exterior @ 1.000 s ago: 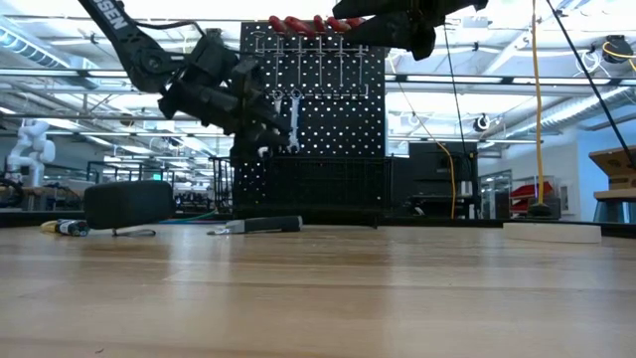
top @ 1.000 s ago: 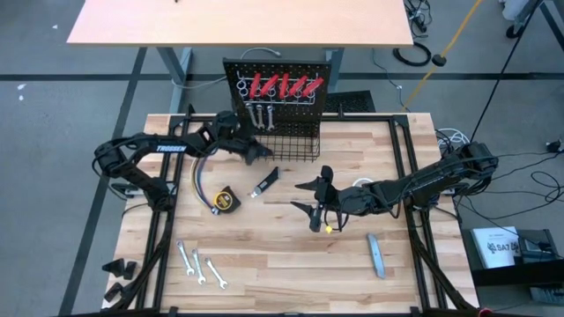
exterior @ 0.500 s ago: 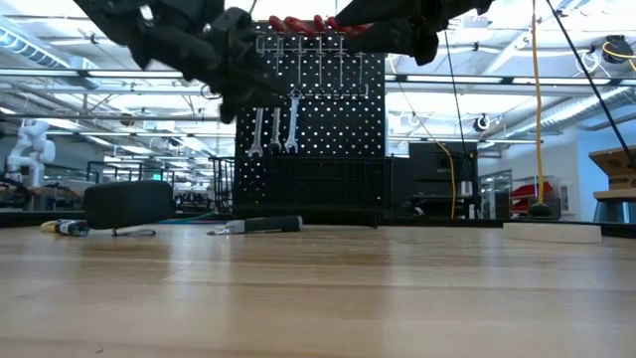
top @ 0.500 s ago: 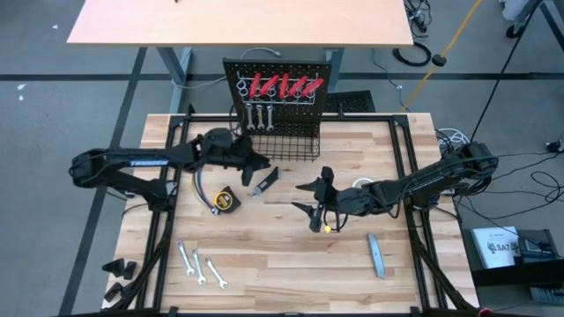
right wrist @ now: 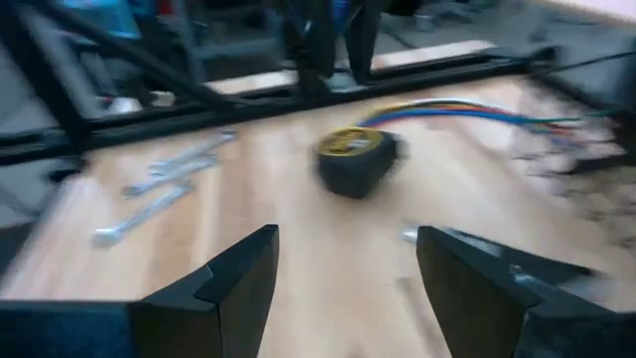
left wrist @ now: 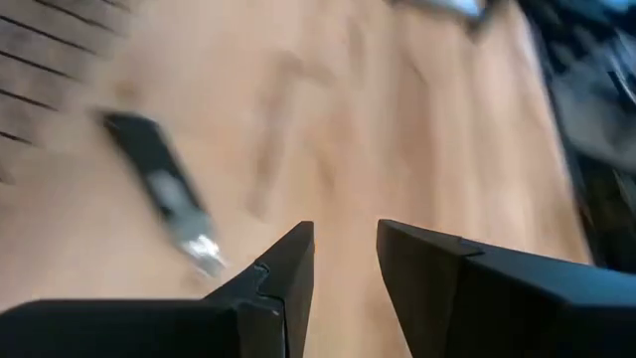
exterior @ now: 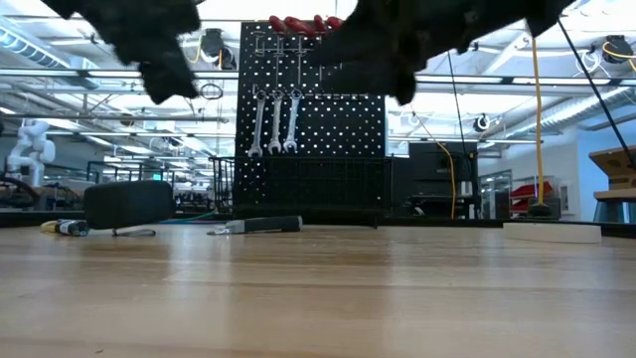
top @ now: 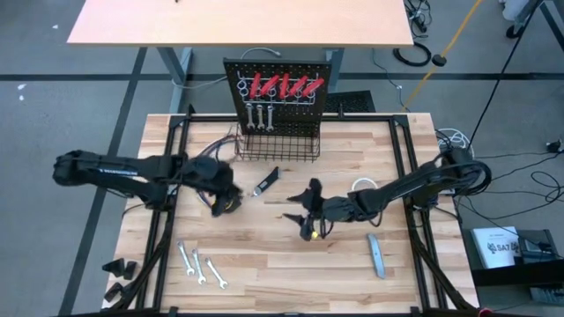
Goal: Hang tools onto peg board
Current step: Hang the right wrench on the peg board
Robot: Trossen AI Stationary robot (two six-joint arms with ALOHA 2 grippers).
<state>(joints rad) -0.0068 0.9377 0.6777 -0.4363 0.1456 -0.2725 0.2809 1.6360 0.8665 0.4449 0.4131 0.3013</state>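
Now the peg board (top: 282, 88) stands upright at the table's 12 o'clock edge, with five red-handled tools (top: 284, 85) in its top row, three silver wrenches (top: 257, 115) hanging beneath them, and the black wire basket (top: 278, 143) at its foot. On the table (top: 352, 273), the left gripper (top: 227, 195) is over the yellow tape measure (right wrist: 356, 159) at about 9 o'clock from the table's centre; its fingers (left wrist: 273, 288) stand a narrow gap apart with nothing between them. The black-handled knife (top: 265, 181) lies just toward 2 o'clock from that gripper. The right gripper (top: 304, 214) is near the table's centre, its fingers (right wrist: 234, 278) spread wide and empty, facing the tape measure. Three more wrenches (top: 199, 268) lie toward 7 o'clock, and the grey bar (top: 375, 254) lies toward 4 o'clock. A bundle of coloured wires (right wrist: 467, 109) lies beside the tape measure.
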